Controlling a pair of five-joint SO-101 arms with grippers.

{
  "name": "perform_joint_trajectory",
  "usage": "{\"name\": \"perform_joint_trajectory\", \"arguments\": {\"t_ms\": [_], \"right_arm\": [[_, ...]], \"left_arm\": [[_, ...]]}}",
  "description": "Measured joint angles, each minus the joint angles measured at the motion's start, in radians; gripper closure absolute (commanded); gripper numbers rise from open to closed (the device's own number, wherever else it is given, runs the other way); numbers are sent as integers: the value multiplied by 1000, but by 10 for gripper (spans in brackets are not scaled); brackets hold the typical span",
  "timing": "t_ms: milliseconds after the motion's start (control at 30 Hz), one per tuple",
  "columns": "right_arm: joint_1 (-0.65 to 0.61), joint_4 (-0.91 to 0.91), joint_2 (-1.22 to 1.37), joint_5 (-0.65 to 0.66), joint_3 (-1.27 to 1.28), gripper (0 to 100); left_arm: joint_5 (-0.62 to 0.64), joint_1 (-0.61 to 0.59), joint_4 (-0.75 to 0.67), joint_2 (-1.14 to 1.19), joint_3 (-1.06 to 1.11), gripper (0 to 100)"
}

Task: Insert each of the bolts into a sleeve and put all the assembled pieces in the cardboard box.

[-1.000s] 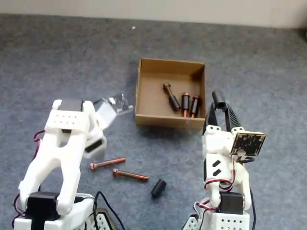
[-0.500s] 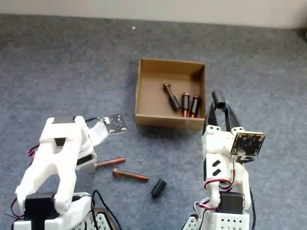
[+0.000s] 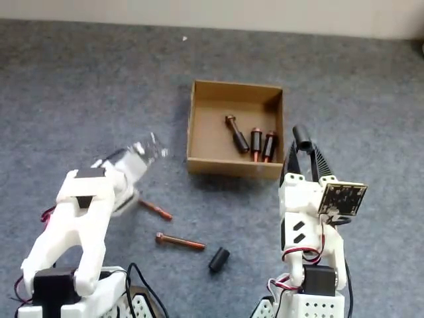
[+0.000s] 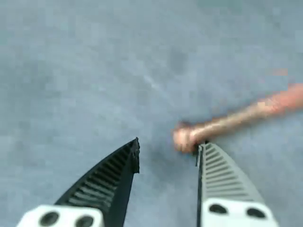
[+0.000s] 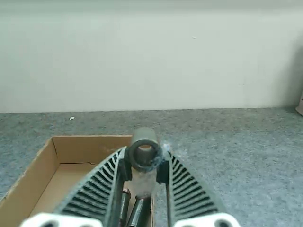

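In the left wrist view my left gripper (image 4: 168,149) hangs open just above the carpet, one fingertip (image 4: 202,150) touching the head of a copper bolt (image 4: 236,120). The same bolt (image 3: 156,210) pokes out from under the left arm in the high view. A second bolt (image 3: 180,242) and a loose black sleeve (image 3: 219,259) lie nearer the front. My right gripper (image 5: 143,161) is shut on another black sleeve (image 5: 143,150), held up beside the right front corner of the cardboard box (image 3: 232,165). Three assembled pieces (image 3: 256,142) lie in the box.
Grey carpet covers the table. Both arm bases stand at the front edge, with cables around them. A pale wall runs along the far side. Open carpet lies left of and behind the box (image 5: 90,139).
The left arm has pulled back and dropped its gripper over the farther bolt. That bolt has swung round, its head end shifted farther from the front. The right arm and its sleeve have stayed still.
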Motion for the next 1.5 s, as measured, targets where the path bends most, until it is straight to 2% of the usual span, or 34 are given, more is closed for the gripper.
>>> {"name": "perform_joint_trajectory", "arguments": {"t_ms": [133,267,500,633,867,1067,1267,1367,1500], "right_arm": [[0,0,0,0,0,995],[0,0,0,0,0,995],[0,0,0,0,0,995],[0,0,0,0,0,995],[0,0,0,0,0,995],[0,0,0,0,0,995],[0,0,0,0,0,995],[0,0,0,0,0,995],[0,0,0,0,0,995]], "left_arm": [[207,49,-218,2,-2,796],[365,89,-373,2,-2,797],[500,91,-404,2,-2,796],[557,114,-290,2,-25,793],[729,198,49,2,-135,793],[790,199,80,49,-175,794],[827,203,92,324,-338,797],[830,203,164,440,-465,803],[830,204,238,528,-577,909]]}}
